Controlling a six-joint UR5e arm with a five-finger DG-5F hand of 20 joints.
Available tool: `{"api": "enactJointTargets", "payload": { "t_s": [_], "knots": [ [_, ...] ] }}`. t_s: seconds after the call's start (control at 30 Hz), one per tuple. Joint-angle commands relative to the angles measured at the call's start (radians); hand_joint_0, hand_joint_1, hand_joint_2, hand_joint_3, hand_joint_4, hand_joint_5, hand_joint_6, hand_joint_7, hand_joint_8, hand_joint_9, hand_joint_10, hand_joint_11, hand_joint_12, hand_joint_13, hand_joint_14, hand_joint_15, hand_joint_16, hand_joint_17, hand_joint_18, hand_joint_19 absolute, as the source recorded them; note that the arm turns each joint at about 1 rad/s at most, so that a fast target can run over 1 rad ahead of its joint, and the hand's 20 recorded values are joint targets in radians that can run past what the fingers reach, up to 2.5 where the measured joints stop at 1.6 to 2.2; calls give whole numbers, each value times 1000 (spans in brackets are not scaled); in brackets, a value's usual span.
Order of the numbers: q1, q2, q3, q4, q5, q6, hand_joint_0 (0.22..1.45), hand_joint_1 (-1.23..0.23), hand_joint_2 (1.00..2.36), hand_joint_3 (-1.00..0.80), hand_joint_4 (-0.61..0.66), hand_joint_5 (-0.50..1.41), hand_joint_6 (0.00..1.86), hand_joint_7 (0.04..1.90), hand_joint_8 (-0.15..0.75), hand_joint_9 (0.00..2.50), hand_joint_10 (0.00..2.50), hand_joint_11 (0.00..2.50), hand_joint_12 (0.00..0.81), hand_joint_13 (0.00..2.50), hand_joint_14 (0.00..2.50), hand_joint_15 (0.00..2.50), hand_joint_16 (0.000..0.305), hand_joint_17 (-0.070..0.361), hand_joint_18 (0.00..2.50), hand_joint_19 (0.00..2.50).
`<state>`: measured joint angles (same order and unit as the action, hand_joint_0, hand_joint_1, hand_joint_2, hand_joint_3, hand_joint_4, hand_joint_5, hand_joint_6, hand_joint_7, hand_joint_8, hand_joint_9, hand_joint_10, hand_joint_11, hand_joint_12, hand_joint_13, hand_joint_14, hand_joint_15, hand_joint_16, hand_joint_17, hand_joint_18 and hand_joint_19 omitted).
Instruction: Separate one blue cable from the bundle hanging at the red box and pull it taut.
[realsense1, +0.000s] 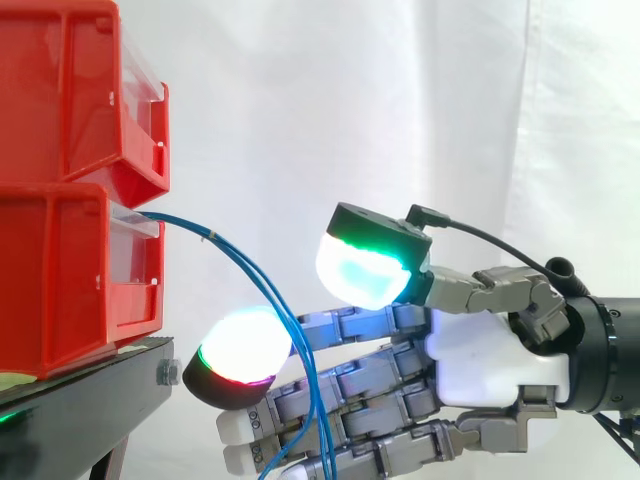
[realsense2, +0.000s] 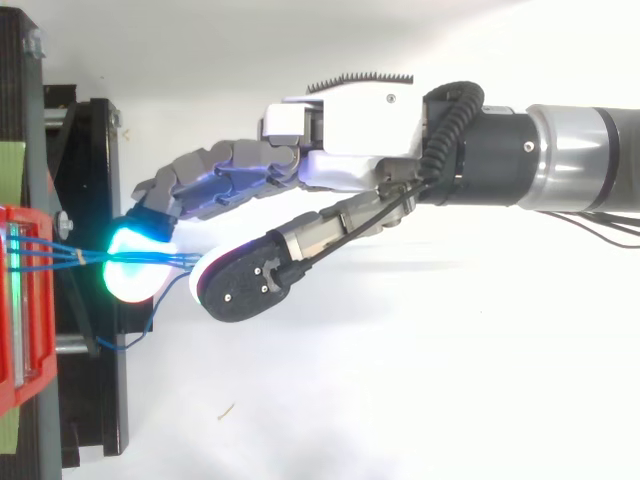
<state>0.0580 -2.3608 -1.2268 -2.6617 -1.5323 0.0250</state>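
The robot hand (realsense1: 470, 350) is open. Its fingers reach almost straight toward the red bin (realsense1: 60, 280), and the thumb (realsense1: 365, 265) stands above them, apart from the fingertips (realsense1: 240, 350). The blue cables (realsense1: 213, 237) come out of the front of the lower bin and bend downward. They pass through the gap between thumb and fingers and then run down across the fingers. In the top view they lie very close together where they reach the glowing pad, so I cannot tell whether one is apart from the others.

The main danger, I think, is that the thumb closes on the whole bundle and not on one cable (the strands run almost side by side at the gap). The pull would then tighten all of them. A second danger is the pads: they are thick and round, and a thin cable may slip out of the pinch when the pull begins. The loose strands also lie over the fingers and could catch there and be dragged along. A hard pull could also shift the bin.
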Motion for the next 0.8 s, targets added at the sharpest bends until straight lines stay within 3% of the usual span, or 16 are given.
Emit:
{"api": "enactJointTargets", "payload": {
  "t_s": [0.0, 0.47, 0.77],
  "knots": [
    [2, 0, 7, 0, 3, 0, 623, -573, 1005, -430, 228, -205, 502, 771, 299, 421, 1, 92, 299, 174, 2, 0, 38, 85, 293, 185],
    [-4, 2, 24, -6, -11, -10, 611, -595, 1003, -456, 261, -190, 502, 824, 304, 453, 2, 106, 299, 210, 0, 0, 37, 84, 330, 184],
    [2, 9, 26, -32, -20, -31, 638, -634, 1006, -414, 276, -176, 503, 906, 306, 466, 1, 120, 298, 227, 0, 0, 37, 82, 361, 173]
  ]
}}
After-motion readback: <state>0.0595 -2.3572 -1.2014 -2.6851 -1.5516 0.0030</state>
